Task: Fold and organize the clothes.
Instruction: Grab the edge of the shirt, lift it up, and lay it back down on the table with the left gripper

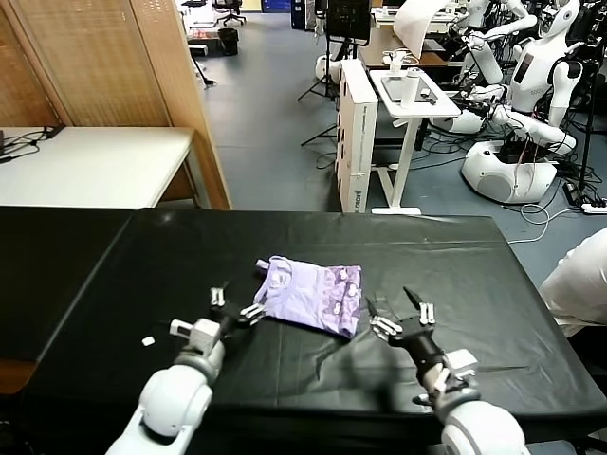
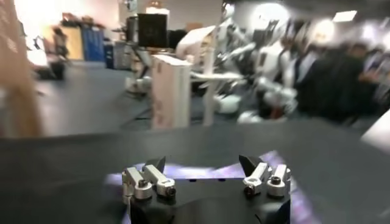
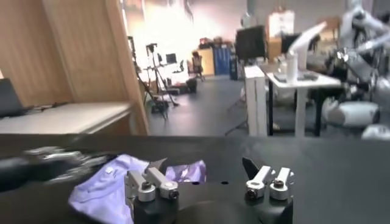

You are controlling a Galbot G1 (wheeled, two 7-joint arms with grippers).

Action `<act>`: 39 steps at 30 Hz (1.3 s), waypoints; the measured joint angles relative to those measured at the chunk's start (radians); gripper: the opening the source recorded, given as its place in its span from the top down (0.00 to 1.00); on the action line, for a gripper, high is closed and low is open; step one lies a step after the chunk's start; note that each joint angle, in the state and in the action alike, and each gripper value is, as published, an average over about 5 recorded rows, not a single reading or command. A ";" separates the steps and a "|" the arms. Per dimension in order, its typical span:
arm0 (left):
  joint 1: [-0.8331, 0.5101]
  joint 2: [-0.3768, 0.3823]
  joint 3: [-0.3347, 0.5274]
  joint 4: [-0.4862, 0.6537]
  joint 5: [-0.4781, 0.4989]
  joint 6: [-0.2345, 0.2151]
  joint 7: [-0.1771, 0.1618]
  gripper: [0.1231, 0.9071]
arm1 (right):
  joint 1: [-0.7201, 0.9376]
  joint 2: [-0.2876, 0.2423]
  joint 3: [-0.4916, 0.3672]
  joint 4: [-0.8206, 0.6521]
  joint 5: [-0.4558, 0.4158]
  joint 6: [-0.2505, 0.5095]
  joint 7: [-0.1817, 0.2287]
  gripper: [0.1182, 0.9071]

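The folded shirt (image 1: pixel 311 296) lies between both grippers, long axis running across; left gripper (image 1: pixel 235 303) nearer, almost touching; right gripper (image 1: pixel 399 307) just beside. Fingers spread, empty.

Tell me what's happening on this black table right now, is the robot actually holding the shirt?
No. A pale lavender T-shirt, already folded into a compact rectangle with its purple print showing on one end, lies on the black table. The left gripper sits at the shirt's left edge with its jaws open, gripping nothing. The right gripper sits just off the shirt's right edge, jaws open too and apart from the fabric. Neither arm is lifting anything at this moment.
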 joint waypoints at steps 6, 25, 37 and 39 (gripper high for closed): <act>0.000 0.000 -0.015 0.036 0.030 -0.010 -0.006 0.00 | 0.074 0.000 -0.080 -0.082 -0.052 -0.002 0.000 0.00; -0.019 -0.016 -0.019 0.016 -0.029 0.016 -0.001 0.00 | 0.094 0.006 -0.110 -0.148 -0.144 -0.078 0.031 0.00; -0.017 -0.018 0.015 0.025 -0.010 0.026 0.043 0.00 | 0.096 0.025 -0.104 -0.173 -0.148 -0.117 0.053 0.00; -0.025 -0.024 0.022 0.045 0.006 0.020 0.043 0.00 | 0.098 0.030 -0.099 -0.178 -0.149 -0.121 0.059 0.00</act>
